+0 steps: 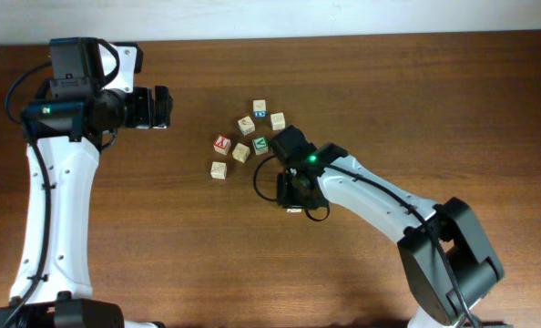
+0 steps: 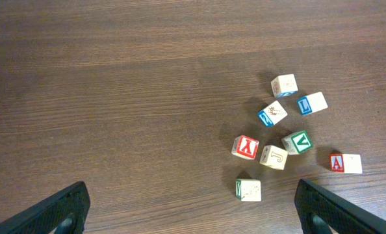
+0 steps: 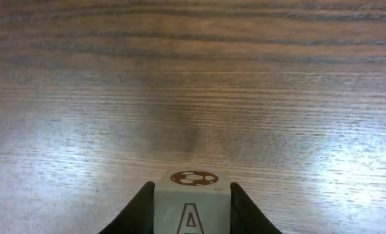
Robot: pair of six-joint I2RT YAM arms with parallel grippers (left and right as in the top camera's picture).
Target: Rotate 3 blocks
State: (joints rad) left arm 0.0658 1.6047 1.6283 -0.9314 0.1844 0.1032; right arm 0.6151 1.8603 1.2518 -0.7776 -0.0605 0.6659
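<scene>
A block (image 3: 193, 218), ball mark uppermost, is seen grasped squarely within the right pincer (image 3: 192, 195), just beside the green V block (image 1: 260, 144) on the right arm's side, so that arm is judged nearer for the turn; well beyond the V block, the left pincer (image 2: 192, 188) is seen released.

Robot manipulation lab, tabletop rig — bare dark wood-grain table (image 1: 434, 82), two white-and-black arms (image 1: 56, 210) based at its edge, pale wall strip (image 1: 343, 18) beyond. Props are toy alphabet cubes (image 1: 241, 152) scattered just beside the right claw (image 3: 192, 192), well off from the left claw (image 2: 193, 208) — one A cube (image 3: 192, 221) between the right claw's fingers.
</scene>
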